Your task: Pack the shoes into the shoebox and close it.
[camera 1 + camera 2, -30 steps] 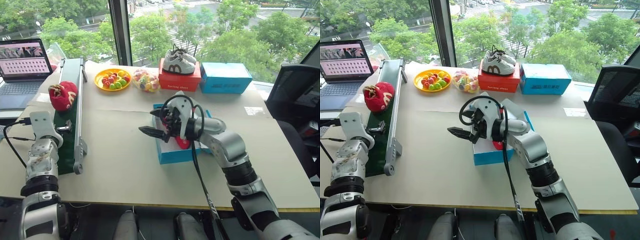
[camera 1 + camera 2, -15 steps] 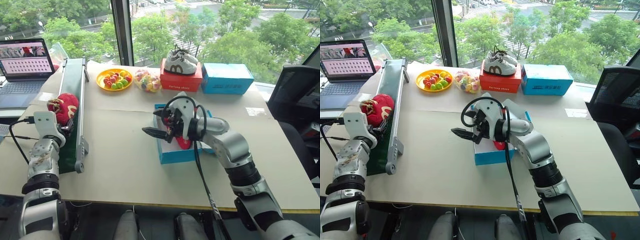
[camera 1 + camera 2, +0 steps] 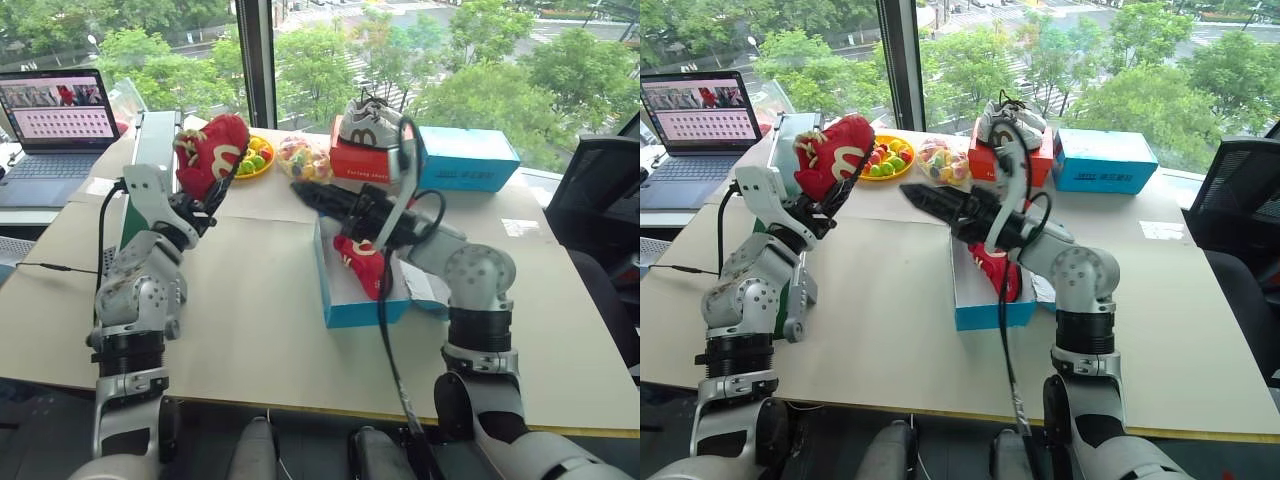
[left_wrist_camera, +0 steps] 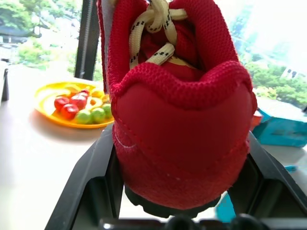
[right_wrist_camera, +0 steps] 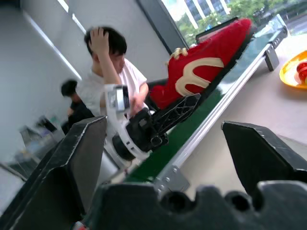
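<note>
- Eye views: the left gripper (image 3: 205, 205) is raised above the table (image 3: 250, 300) near its left edge, fingers clamped on a red shoe (image 3: 212, 152). The second shoe (image 3: 362, 265) lies in the open shoebox (image 3: 350, 305) mid-table, partly hidden by the right gripper (image 3: 305, 192), which hangs empty, wide open, over the box's far end.
- Left wrist view: the shoe's heel (image 4: 180, 124) sits between both fingers (image 4: 86, 187); its toe is hidden.
- Right wrist view: the spread fingers (image 5: 72, 158) frame the held shoe (image 5: 206, 67), well apart from it.
</note>
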Robot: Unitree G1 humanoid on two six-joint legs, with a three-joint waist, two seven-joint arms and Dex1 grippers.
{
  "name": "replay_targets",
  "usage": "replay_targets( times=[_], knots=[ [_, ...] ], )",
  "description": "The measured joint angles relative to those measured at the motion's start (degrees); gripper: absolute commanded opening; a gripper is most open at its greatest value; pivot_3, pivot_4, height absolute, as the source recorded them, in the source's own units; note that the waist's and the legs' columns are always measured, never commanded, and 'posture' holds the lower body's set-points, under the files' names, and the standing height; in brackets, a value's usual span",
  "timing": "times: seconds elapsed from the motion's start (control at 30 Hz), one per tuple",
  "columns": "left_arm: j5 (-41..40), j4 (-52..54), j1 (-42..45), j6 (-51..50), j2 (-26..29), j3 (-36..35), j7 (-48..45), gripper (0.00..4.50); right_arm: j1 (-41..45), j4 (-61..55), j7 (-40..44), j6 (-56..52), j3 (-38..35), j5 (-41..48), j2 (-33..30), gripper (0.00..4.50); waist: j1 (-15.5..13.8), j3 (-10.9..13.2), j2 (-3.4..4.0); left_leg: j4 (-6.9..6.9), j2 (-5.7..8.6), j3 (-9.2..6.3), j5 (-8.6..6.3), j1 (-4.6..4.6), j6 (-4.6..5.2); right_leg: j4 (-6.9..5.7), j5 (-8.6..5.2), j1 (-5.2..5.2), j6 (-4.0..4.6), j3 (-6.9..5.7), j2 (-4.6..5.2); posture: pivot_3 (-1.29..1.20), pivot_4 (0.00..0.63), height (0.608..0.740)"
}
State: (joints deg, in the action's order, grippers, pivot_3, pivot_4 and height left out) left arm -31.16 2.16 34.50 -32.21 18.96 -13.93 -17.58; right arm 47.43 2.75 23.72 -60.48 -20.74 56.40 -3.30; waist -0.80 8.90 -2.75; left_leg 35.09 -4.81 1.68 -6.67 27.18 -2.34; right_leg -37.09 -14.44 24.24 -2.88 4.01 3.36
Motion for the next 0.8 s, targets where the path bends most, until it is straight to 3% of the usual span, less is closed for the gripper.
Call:
replay_targets(
  times=[0.23, 0.53, 0.67, 0.8],
  knots=[
    [-8.5, 13.1, 1.3, -11.2, -8.4, 3.9, 6.1, 2.32, 1.5, 6.0, -8.3, -0.8, -8.0, 7.8, -2.7, 4.50, 0.3, 0.0, 0.00, 0.08, 0.04, -0.10, 0.02, 0.03, 0.05, 0.00, 0.00, -0.03, -0.02, -0.01, 0.00, 0.00, 0.150, 0.740],
    [-10.8, 16.4, 1.1, -15.7, -9.4, 4.7, 9.5, 2.32, -0.3, 5.6, -9.8, -0.1, -7.4, 7.9, -5.1, 4.50, 1.6, 0.0, 0.02, 0.08, 0.05, -0.13, 0.03, 0.03, 0.07, 0.00, 0.00, -0.02, -0.02, 0.01, -0.01, 0.00, 0.150, 0.740],
    [-9.3, 18.0, -0.4, -16.9, -4.9, 4.6, 10.4, 2.32, -1.3, 5.2, -9.8, -0.2, -4.4, 7.9, -4.6, 4.50, 2.0, 0.0, 0.05, 0.06, 0.05, -0.14, 0.03, 0.02, 0.07, -0.01, 0.00, 0.00, -0.02, 0.01, -0.02, 0.00, 0.150, 0.740],
    [-0.9, 22.0, -13.9, -19.5, 9.6, 0.3, 12.9, 2.32, -1.6, 4.7, -9.6, -0.2, -3.0, 7.9, -5.0, 4.50, 3.5, 0.0, 0.21, -0.16, 0.03, -0.11, 0.02, -0.13, 0.07, -0.04, -0.03, 0.05, 0.03, 0.12, -0.04, 0.00, 0.150, 0.740]
  ],
)
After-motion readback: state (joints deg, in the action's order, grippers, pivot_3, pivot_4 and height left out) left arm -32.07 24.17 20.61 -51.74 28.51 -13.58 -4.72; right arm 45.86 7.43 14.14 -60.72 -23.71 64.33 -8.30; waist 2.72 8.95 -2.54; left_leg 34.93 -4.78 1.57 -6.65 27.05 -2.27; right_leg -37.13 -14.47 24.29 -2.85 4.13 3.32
